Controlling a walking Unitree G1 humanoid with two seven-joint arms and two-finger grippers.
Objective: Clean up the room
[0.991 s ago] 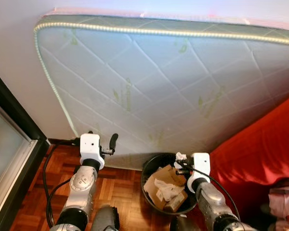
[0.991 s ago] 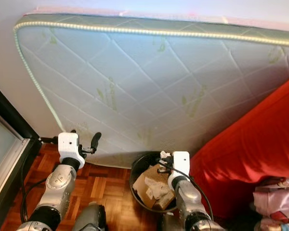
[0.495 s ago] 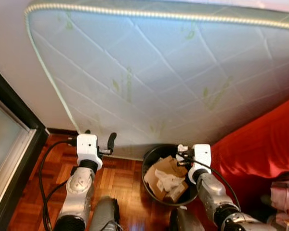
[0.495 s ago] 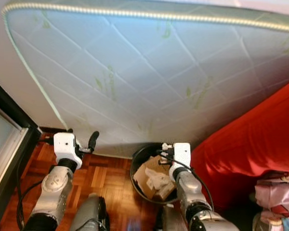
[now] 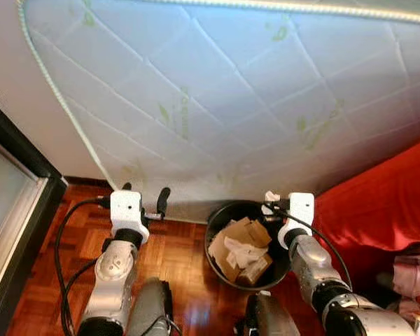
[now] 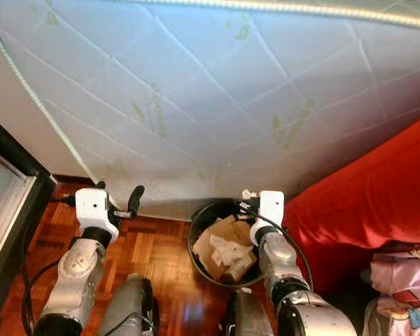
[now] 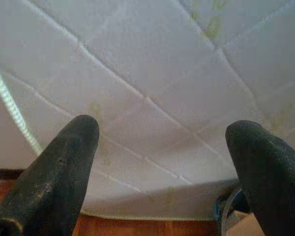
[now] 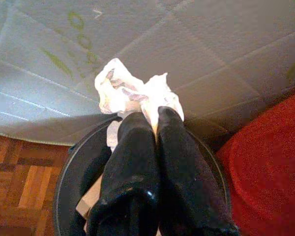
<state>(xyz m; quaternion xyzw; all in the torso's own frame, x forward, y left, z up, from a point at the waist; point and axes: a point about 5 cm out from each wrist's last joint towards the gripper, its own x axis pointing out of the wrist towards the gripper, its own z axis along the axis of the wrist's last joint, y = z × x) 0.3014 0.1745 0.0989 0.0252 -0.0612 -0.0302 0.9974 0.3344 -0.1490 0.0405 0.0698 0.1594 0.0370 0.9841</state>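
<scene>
1. Over the black bin, crumpled white paper is pinched in the right claw; cardboard scraps lie inside.
2. Beside it, the left claw is held spread above parquet floor; a quilted mattress leans behind, its green print reading "bamboo".

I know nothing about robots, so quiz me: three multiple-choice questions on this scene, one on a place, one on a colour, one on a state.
1. Where is the right pincer?
A. above the black bin
B. over the red cover
C. down at the floor

2. What colour is the cover to the right of the bin?
A. blue
B. red
C. green

3. How are the left pincer's fingers?
A. shut on paper
B. shut on nothing
C. spread apart, empty

Answers:
1 A: it hangs over the black bin, clamping a crumpled white paper.
2 B: the fabric is bright red.
3 C: the left pincer shows two fingers wide apart before the mattress.
</scene>
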